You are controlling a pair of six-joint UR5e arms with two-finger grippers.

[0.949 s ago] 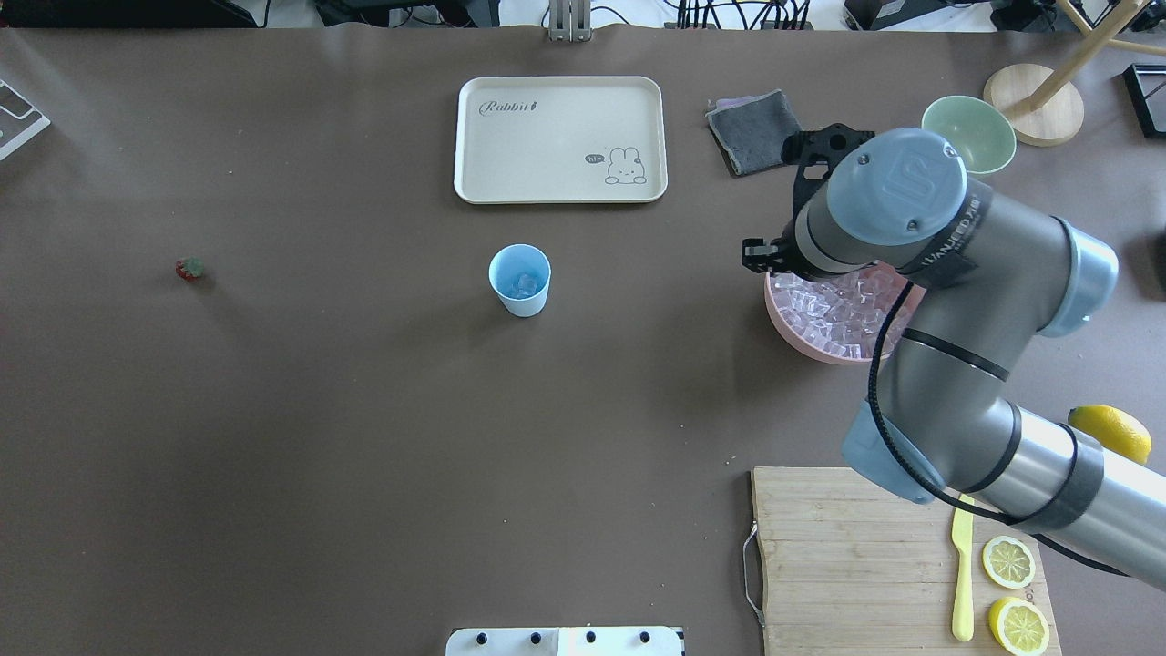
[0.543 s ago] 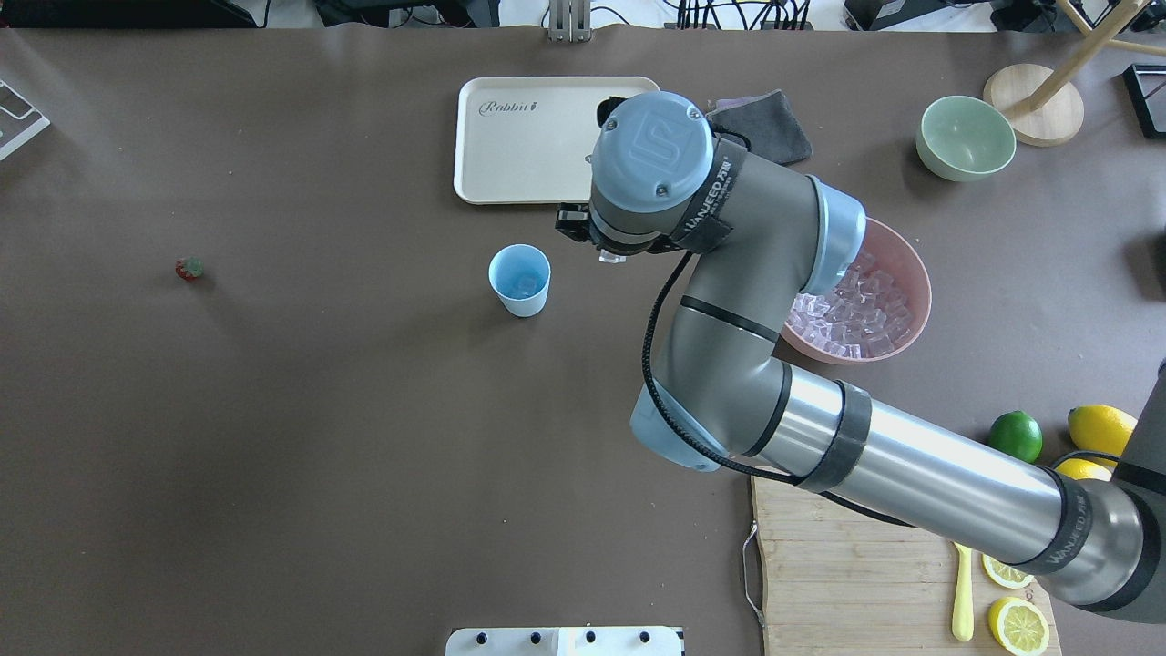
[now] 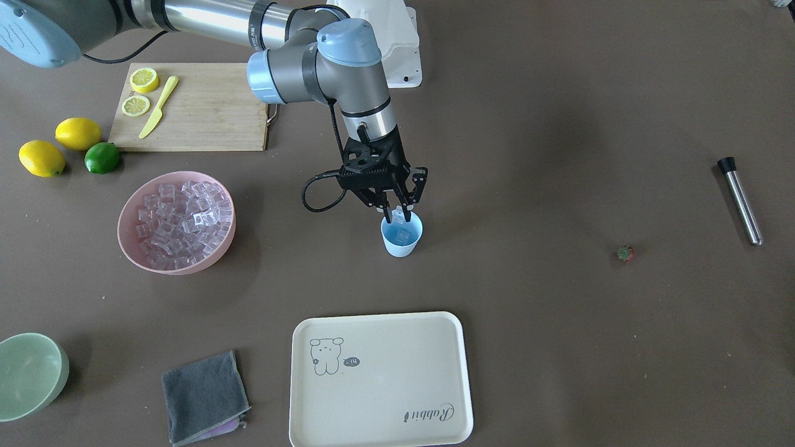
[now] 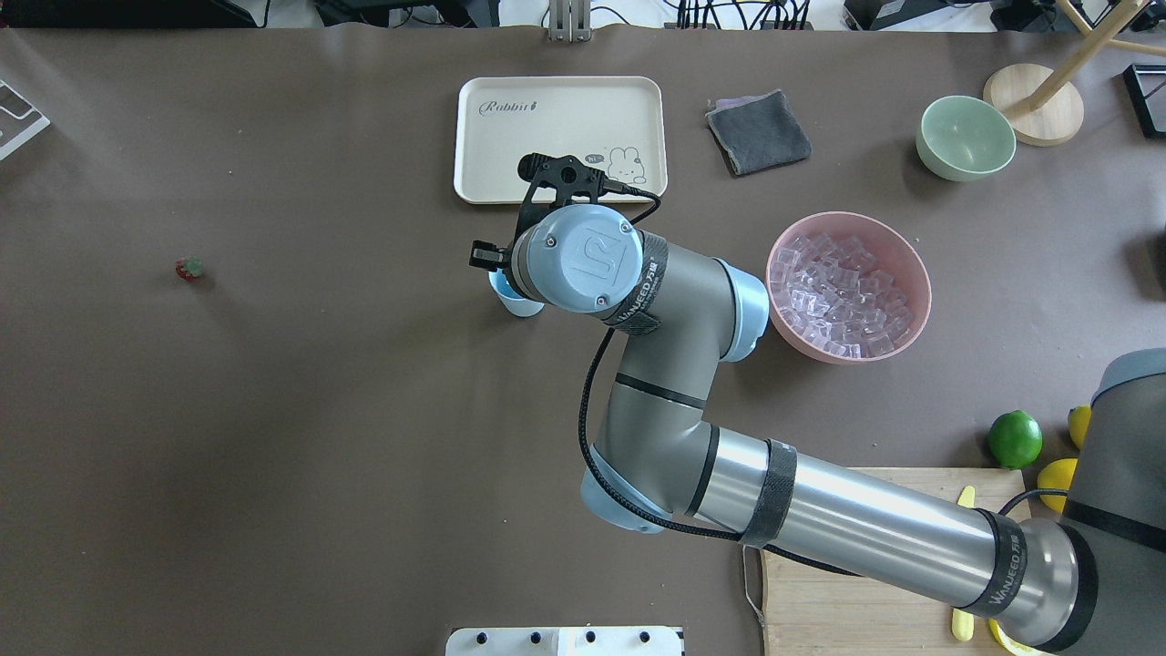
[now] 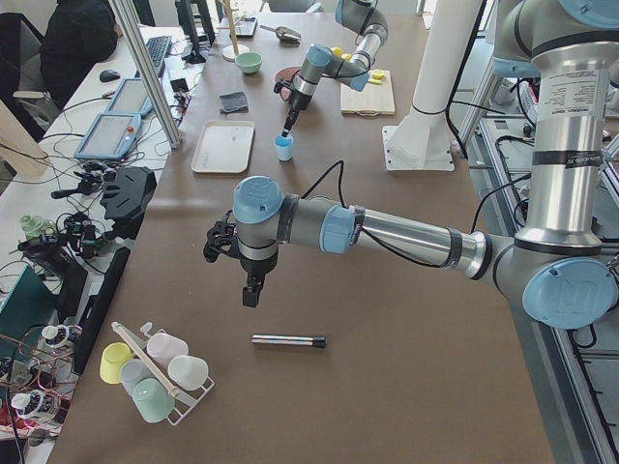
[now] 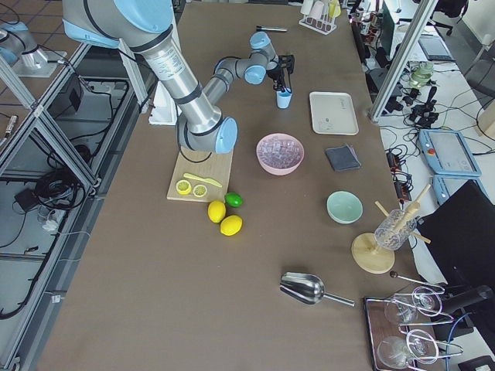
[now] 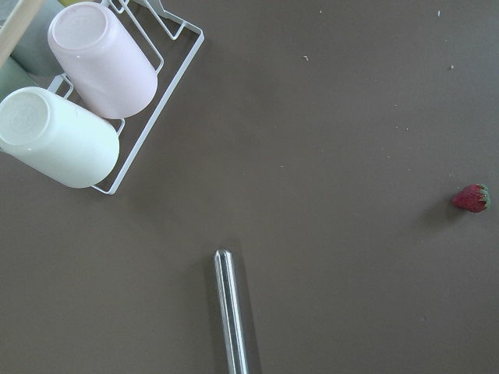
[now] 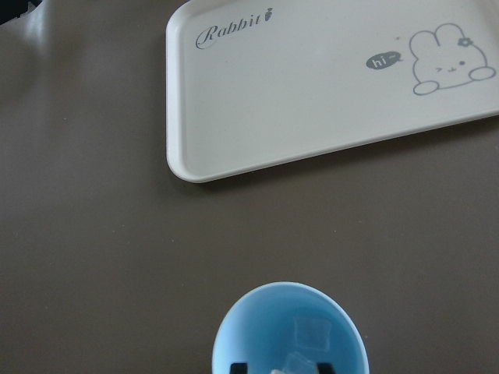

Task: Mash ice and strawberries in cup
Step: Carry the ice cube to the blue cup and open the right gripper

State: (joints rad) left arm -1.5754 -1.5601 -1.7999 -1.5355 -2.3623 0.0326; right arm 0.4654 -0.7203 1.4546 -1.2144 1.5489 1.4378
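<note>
The right pincer [image 3: 397, 214] is held tips-down at the mouth of the cup [image 3: 400, 249]. It is closed on a clear cube of ice [image 8: 295, 363], which is seen between the fingertips in the front and right wrist views. Just below, another cube is seen on the cup's blue floor. From overhead, the fingers and most of the cup are hidden by the wrist, and only a sliver of blue rim is shown there.

Past the cup, on the side away from the robot, a cream tray [image 8: 312, 86] is laid. Its near corner fills the top of the right wrist view. Well apart from the pincer, toward the right arm's own side, a pink bowl [image 3: 122, 217] heaped with more cubes is set.

Far off on the opposite side, the strawberry [image 3: 625, 252] is seen on bare table, with a metal rod [image 3: 742, 205] farther out. Both are also caught by the left wrist camera, along with a wire rack [image 7: 161, 109] of upturned cups of which the overhead view shows only a corner.

The left pincer [image 5: 250, 293] is shown only in the left side view, near the rod. Whether it is open or closed cannot be told.
</note>
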